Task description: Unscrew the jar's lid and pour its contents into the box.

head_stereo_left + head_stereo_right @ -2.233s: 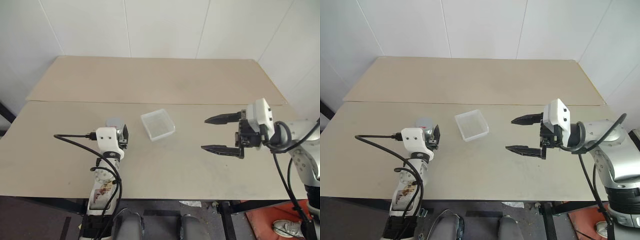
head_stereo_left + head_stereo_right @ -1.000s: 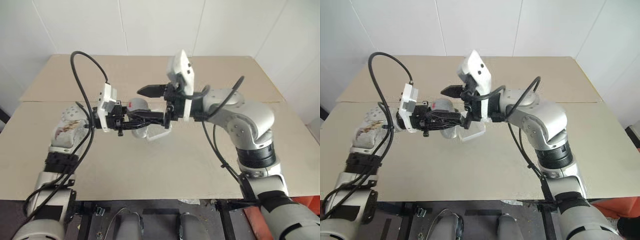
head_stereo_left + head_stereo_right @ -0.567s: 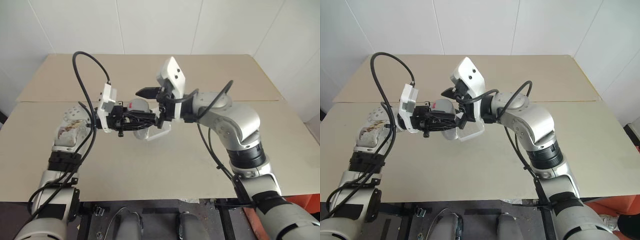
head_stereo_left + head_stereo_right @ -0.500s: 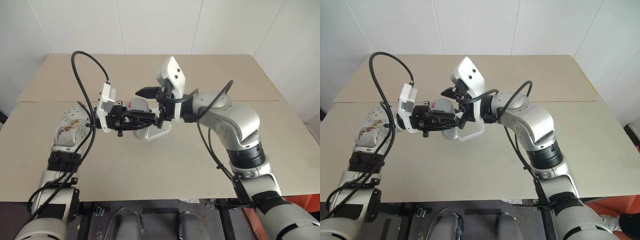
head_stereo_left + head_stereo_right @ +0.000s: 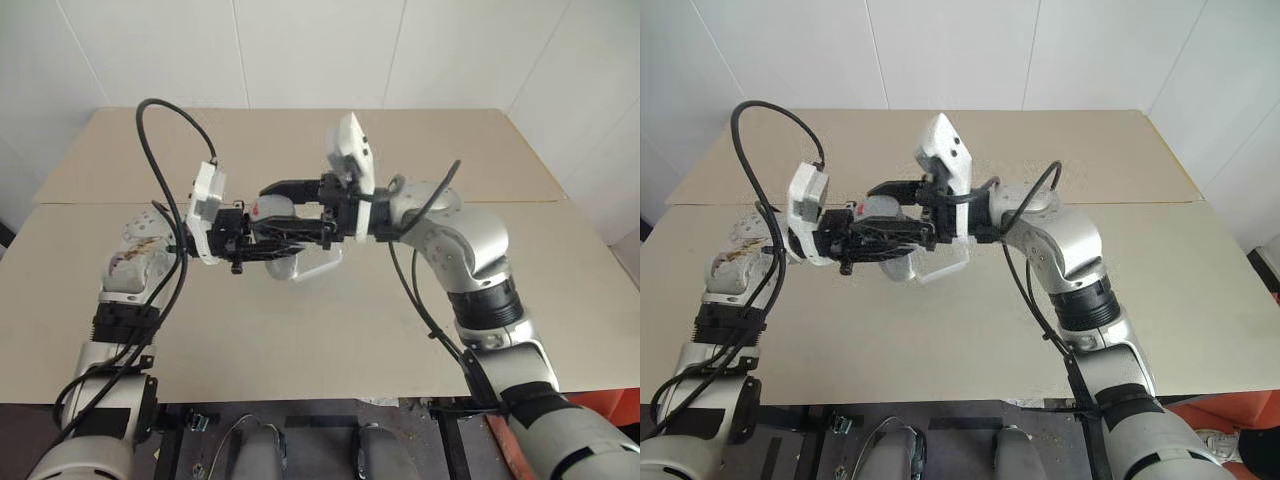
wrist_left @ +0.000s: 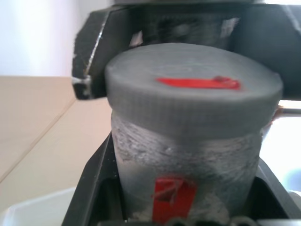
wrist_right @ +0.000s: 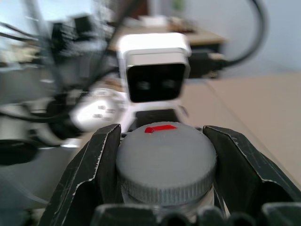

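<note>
While your left gripper (image 6: 188, 207) is clamped on the jar (image 6: 186, 165) above the surface (image 5: 300, 330), your right gripper (image 7: 164, 165) is closed on the lid (image 7: 165, 160). If you twist too hard, the jar may slip and spill beside the box (image 5: 322, 265).

The jar (image 6: 186, 172) is silvery grey with a red mark on its side. Its grey lid (image 7: 165, 161) carries a red mark. The box (image 5: 318, 264) is translucent white on the plain beige tabletop (image 5: 330, 340).

Your jar (image 6: 188, 165) looks rough, matt grey; its lid (image 7: 165, 157) is matt with a ribbed edge. The box (image 5: 322, 264) is translucent plastic, the table (image 5: 330, 330) matt and smooth.
</note>
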Tool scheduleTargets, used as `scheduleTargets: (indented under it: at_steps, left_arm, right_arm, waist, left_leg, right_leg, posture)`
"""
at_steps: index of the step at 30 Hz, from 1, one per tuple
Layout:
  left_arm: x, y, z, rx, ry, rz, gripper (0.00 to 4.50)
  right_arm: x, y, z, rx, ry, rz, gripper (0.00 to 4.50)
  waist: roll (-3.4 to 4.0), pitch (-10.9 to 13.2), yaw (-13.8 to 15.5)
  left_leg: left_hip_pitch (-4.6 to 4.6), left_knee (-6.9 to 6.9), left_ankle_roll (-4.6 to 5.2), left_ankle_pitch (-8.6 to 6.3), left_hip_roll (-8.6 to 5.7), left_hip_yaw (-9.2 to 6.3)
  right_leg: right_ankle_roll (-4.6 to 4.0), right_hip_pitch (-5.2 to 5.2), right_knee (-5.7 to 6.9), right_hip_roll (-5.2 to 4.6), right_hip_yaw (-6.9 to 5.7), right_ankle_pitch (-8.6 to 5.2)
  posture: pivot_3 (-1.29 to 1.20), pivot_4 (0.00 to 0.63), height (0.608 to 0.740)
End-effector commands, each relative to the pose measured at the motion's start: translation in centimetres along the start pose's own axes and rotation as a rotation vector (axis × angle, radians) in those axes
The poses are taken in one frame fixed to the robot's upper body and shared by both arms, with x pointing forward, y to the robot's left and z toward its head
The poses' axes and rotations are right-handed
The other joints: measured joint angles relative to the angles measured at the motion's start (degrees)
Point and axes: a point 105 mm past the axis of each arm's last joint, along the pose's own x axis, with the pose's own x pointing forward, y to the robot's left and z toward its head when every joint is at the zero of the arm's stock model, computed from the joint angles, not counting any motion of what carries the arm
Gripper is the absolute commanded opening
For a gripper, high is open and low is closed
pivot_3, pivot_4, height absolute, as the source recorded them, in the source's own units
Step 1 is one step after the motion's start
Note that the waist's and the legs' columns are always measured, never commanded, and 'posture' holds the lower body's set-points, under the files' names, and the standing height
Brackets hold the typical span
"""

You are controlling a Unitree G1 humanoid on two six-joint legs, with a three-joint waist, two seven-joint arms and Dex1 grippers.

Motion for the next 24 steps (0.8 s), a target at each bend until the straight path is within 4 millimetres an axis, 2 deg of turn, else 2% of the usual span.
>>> scheduleTargets:
  at_steps: [1,5,10,12,13,15,16,20,24]
  left_arm:
    - [0.1,-1.8,1.8,0.006,-0.038,-0.132,1.94]
    - [0.9,-3.5,2.1,-0.003,0.000,-0.228,1.94]
    - [1.1,-3.9,2.5,0.030,0.004,-0.235,1.94]
    - [0.9,-3.8,2.3,0.039,0.008,-0.215,1.94]
    - [0.7,-3.7,2.2,0.039,0.012,-0.198,1.94]
    - [0.3,-3.3,2.0,0.041,0.016,-0.153,1.94]
    - [0.1,-3.0,2.0,0.046,0.016,-0.123,1.94]
    - [-1.1,-1.5,1.6,0.050,0.028,0.013,1.94]
    - [-2.4,-0.2,0.6,0.036,0.051,0.125,1.94]
  right_arm:
    - [-0.8,1.8,1.7,-0.097,-0.074,0.295,2.75]
    - [-0.3,1.8,0.6,-0.134,0.003,0.465,2.75]
    - [0.9,0.6,0.3,-0.141,0.019,0.465,2.75]
    - [0.8,0.2,0.3,-0.144,0.017,0.446,3.47]
    - [0.7,0.0,0.3,-0.146,0.018,0.433,3.66]
    - [0.4,-0.5,0.5,-0.154,0.008,0.386,4.32]
    - [0.1,-0.8,0.9,-0.161,-0.012,0.347,4.46]
    - [-2.0,-1.0,1.9,-0.180,-0.048,0.199,4.46]
    - [-2.6,-0.5,2.0,-0.185,0.000,0.035,4.46]
  waist:
    - [0.01,0.01,-0.04]
    - [0.04,0.02,-0.49]
    - [0.04,0.03,-1.09]
    - [0.04,0.03,-1.07]
    - [0.04,0.03,-0.99]
    - [0.04,0.03,-0.94]
    - [0.04,0.03,-0.91]
    - [0.04,0.04,-0.39]
    - [0.05,0.04,0.08]
  left_leg:
    - [0.00,0.00,0.00,0.00,0.01,0.00]
    - [0.05,0.00,0.00,0.00,0.11,0.00]
    - [0.12,-0.01,-0.01,0.00,0.20,-0.01]
    - [0.11,-0.01,-0.01,0.01,0.19,-0.01]
    - [0.11,-0.01,-0.02,0.01,0.19,0.00]
    - [0.10,0.00,-0.02,0.01,0.18,0.00]
    - [0.10,0.00,-0.02,0.01,0.18,0.00]
    - [0.05,0.02,-0.02,0.01,0.18,-0.01]
    - [0.07,0.02,-0.02,0.01,0.17,-0.01]
  right_leg:
    - [0.00,-0.01,-0.01,0.01,0.00,0.00]
    - [-0.01,-0.02,0.01,0.11,0.02,0.01]
    - [-0.02,-0.03,0.07,0.16,0.02,0.01]
    - [-0.02,-0.03,0.07,0.16,0.01,0.01]
    - [-0.02,-0.02,0.07,0.15,0.01,0.01]
    - [-0.02,0.00,0.07,0.14,0.00,0.01]
    - [-0.02,-0.01,0.11,0.14,0.01,0.01]
    - [-0.03,-0.06,0.40,0.14,0.00,0.01]
    - [-0.03,-0.08,0.45,0.13,0.00,0.01]
  posture:
    - [0.00,0.150,0.740]
    - [0.00,0.150,0.740]
    - [0.00,0.150,0.740]
    - [0.00,0.150,0.740]
    - [0.00,0.150,0.740]
    - [0.00,0.150,0.740]
    - [0.00,0.150,0.740]
    - [0.00,0.150,0.740]
    - [0.00,0.150,0.740]
